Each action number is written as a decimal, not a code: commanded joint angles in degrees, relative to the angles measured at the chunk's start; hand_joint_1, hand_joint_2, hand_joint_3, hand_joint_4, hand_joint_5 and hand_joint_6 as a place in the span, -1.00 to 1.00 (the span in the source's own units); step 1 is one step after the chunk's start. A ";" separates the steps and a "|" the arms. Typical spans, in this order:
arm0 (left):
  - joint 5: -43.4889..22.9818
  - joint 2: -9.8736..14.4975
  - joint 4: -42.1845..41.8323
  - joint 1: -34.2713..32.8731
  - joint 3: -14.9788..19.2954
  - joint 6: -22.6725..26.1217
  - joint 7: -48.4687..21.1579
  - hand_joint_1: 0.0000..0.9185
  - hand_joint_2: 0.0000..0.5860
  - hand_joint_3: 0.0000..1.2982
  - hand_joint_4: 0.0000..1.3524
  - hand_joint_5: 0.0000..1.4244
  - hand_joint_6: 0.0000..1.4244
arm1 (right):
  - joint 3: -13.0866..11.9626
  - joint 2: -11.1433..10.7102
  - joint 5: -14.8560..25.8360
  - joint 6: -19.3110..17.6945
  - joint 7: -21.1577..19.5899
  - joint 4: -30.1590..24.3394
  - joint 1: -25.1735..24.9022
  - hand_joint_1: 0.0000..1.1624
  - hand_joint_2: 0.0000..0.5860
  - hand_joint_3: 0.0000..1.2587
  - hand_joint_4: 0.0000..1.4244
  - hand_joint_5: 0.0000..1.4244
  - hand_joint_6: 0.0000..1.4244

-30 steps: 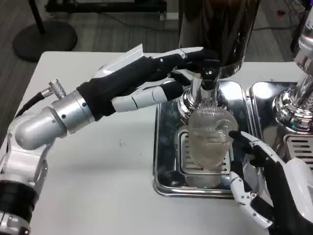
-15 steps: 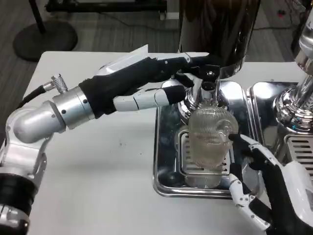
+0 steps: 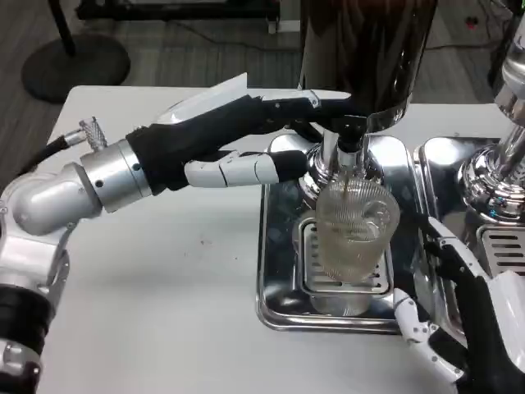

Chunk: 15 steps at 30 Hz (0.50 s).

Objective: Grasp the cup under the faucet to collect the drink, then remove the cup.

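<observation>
A clear ribbed cup (image 3: 353,234) stands upright on the drip grate of a steel tray (image 3: 275,271), right under the faucet (image 3: 351,139) of a dark urn (image 3: 369,49). A thin stream seems to run from the spout into the cup. My left hand (image 3: 238,135) reaches in from the left with its fingers stretched out. The upper fingertips (image 3: 332,100) rest on the black tap handle, and a lower finger touches the faucet body. My right hand (image 3: 463,316) sits at the lower right, fingers apart, a short way from the cup and holding nothing.
A second faucet (image 3: 492,176) with its own steel tray (image 3: 435,160) stands at the right edge, close behind my right hand. White table (image 3: 164,312) spreads to the left and front. The floor and a round stand base (image 3: 74,61) lie beyond the far edge.
My left fingers slid further onto the tap handle, and a stream now shows above the cup. My right hand drew back from the cup's side toward the lower right.
</observation>
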 commanded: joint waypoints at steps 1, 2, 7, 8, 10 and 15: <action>0.54 0.55 -0.01 -0.32 -0.66 -1.72 -2.24 -1.00 -0.66 -0.69 -0.77 -0.73 -0.61 | -0.52 0.49 0.56 1.31 -0.32 0.45 -0.35 -0.10 0.45 -0.78 -0.86 -0.74 -0.62; 0.49 0.60 -0.09 -0.26 -0.70 -1.74 -2.38 -1.00 -0.66 -0.69 -0.77 -0.73 -0.60 | -0.52 0.51 0.68 1.65 -0.13 0.46 -0.50 -0.11 0.42 -0.79 -0.87 -0.76 -0.64; 0.58 0.78 -0.27 -0.08 -0.70 -1.69 -2.58 -1.00 -0.66 -0.69 -0.76 -0.73 -0.60 | -0.61 0.51 1.92 3.52 1.14 0.77 -1.82 -0.15 0.19 -0.84 -0.93 -0.81 -0.68; 0.60 0.81 -0.27 -0.05 -0.69 -1.66 -2.58 -1.00 -0.66 -0.69 -0.76 -0.73 -0.60 | -0.61 0.44 2.17 3.85 1.42 0.82 -2.09 -0.16 0.12 -0.87 -0.95 -0.81 -0.69; 0.67 0.85 -0.33 0.02 -0.71 -1.59 -2.49 -1.00 -0.66 -0.69 -0.76 -0.73 -0.60 | -0.57 0.14 2.95 4.79 2.66 0.91 -2.91 -0.16 -0.01 -0.96 -0.97 -0.85 -0.70; 0.91 0.98 -0.59 0.47 -0.85 -1.36 -2.34 -1.00 -0.61 -0.69 -0.76 -0.73 -0.59 | -0.62 -0.13 7.02 5.37 5.86 2.32 -5.88 -0.13 -0.18 -1.00 -1.00 -0.88 -0.70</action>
